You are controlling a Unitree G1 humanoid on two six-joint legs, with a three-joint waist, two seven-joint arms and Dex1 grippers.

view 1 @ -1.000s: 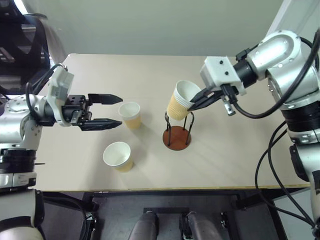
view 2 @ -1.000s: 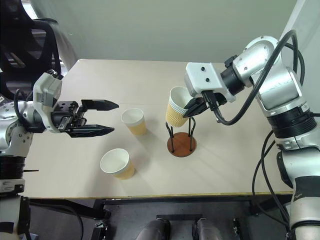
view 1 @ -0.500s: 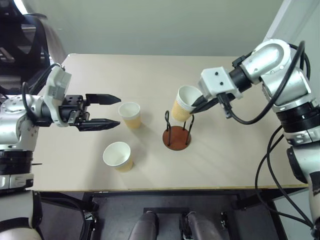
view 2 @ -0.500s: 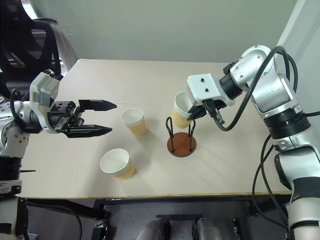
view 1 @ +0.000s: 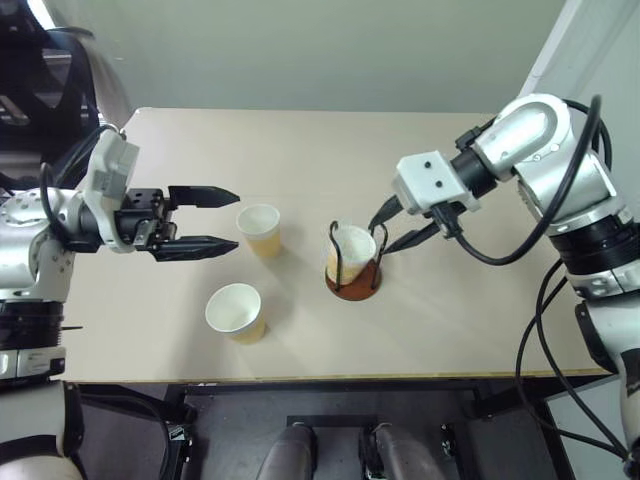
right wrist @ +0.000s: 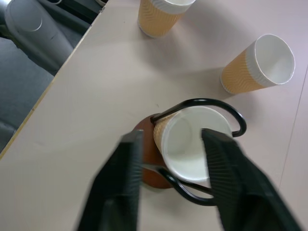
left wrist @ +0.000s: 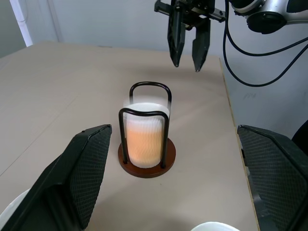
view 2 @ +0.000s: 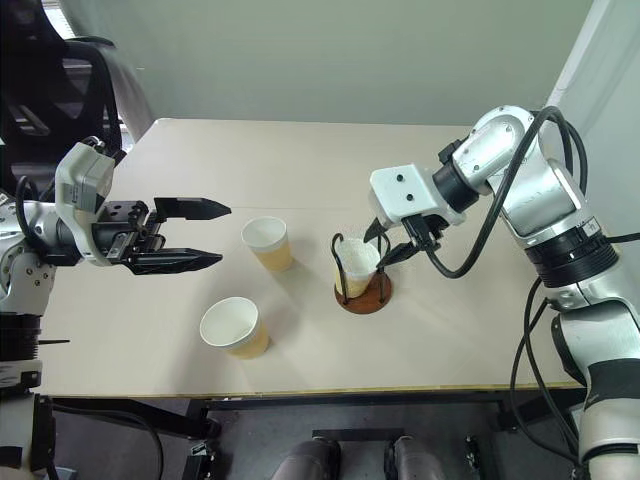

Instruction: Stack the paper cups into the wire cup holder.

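Observation:
The wire cup holder (view 1: 360, 289) stands mid-table with one paper cup (view 1: 349, 250) inside its black loops, mouth up and leaning a little. My right gripper (view 1: 379, 239) hangs open just above and to the right of it, fingers apart and clear of the cup. In the right wrist view the cup (right wrist: 190, 144) lies between my spread fingers (right wrist: 120, 187). Two more paper cups stand upright on the left: one (view 1: 260, 230) just past the tips of my left gripper (view 1: 237, 219), which is open and level, the other (view 1: 236, 312) nearer the front edge.
The tan table (view 1: 450, 320) has free room on its right half and along the back. Its front edge (view 1: 330, 378) runs close below the nearer cup. A dark chair (view 1: 60, 70) stands off the far left corner.
My right gripper has opened and let go of the cup, which has dropped from above the holder's rim down into the wire loops. The left arm has stayed still.

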